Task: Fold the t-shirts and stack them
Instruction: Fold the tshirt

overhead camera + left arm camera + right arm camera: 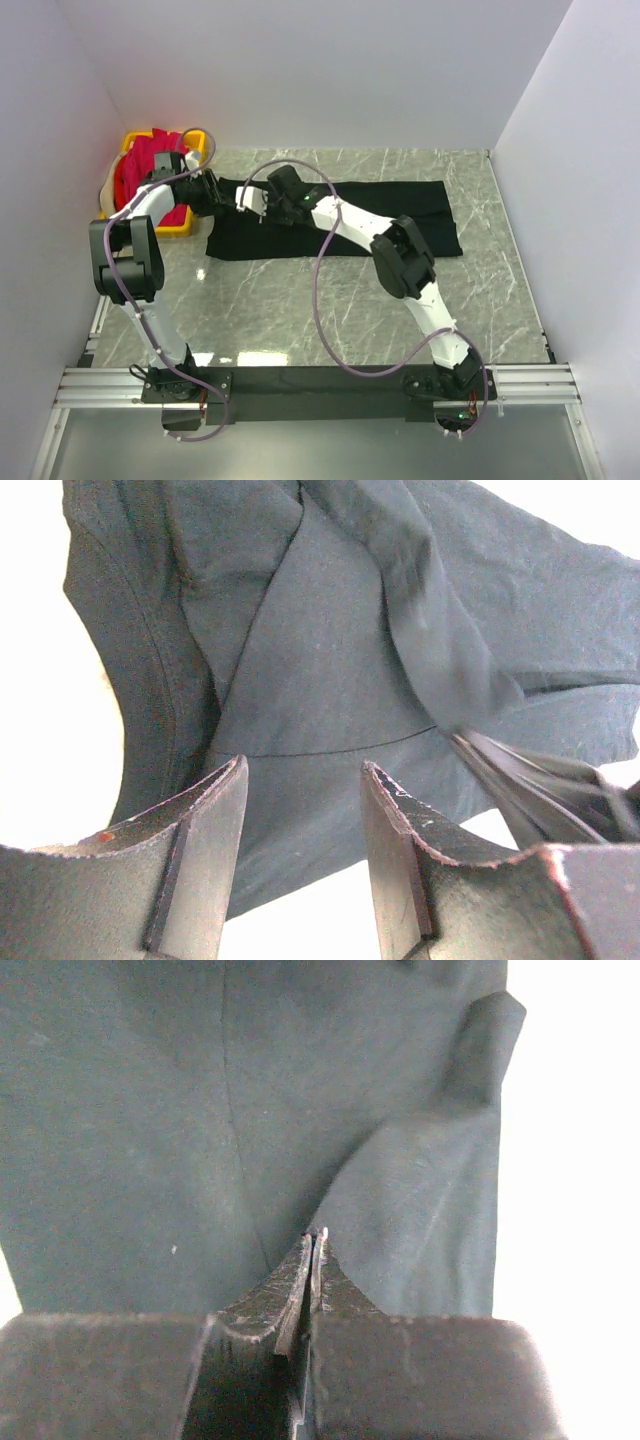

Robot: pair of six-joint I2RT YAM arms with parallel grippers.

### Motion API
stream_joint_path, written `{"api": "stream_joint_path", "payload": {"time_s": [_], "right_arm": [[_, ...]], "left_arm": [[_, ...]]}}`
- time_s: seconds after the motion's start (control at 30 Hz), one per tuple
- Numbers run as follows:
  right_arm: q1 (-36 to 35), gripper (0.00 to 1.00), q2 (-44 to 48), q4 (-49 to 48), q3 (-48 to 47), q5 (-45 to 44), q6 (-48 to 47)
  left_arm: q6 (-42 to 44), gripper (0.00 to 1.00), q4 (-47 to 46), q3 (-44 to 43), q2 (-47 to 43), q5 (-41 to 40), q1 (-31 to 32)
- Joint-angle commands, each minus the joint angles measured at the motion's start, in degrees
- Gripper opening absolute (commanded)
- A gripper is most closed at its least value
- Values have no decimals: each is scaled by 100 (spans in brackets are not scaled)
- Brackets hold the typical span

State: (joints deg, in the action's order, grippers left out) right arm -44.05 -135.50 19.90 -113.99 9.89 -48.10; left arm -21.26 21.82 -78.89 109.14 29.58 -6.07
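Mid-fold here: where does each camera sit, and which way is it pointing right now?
Top external: above and behind the arm bases, looking down over the grey marble table at the black cloth t-shirt and yellow plastic crate; both arms show whole.
Left wrist: on the left arm, facing the shirt's creased cloth; the open left gripper fills the bottom.
Right wrist: on the right arm, close to the shirt; the right gripper is shut on a fold.
Shared: all three see the black shirt.

Both arms reach forward, wrists close together; left gripper (pixel 305 770) jaws parted, right gripper (pixel 315 1235), just to its right, clamped tight
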Motion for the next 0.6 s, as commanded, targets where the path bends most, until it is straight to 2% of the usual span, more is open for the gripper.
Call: {"api": "stream_joint_path", "payload": {"time_s": [0.0,0.2,0.37,0.57], "right_arm": [[20,0,850,-321,254,320,-103],[160,0,947,-294,598,330,-183],[590,0,885,-223,413,575,177],[758,0,622,181,44,777,187]], "left_arm": [[34,54,-47,-214,2,-84,18],[86,54,-29,-232,-42,-137,18],[165,54,-213,-65,-112,-23,26],[438,54,-1178,-82,-157,713,18]]}}
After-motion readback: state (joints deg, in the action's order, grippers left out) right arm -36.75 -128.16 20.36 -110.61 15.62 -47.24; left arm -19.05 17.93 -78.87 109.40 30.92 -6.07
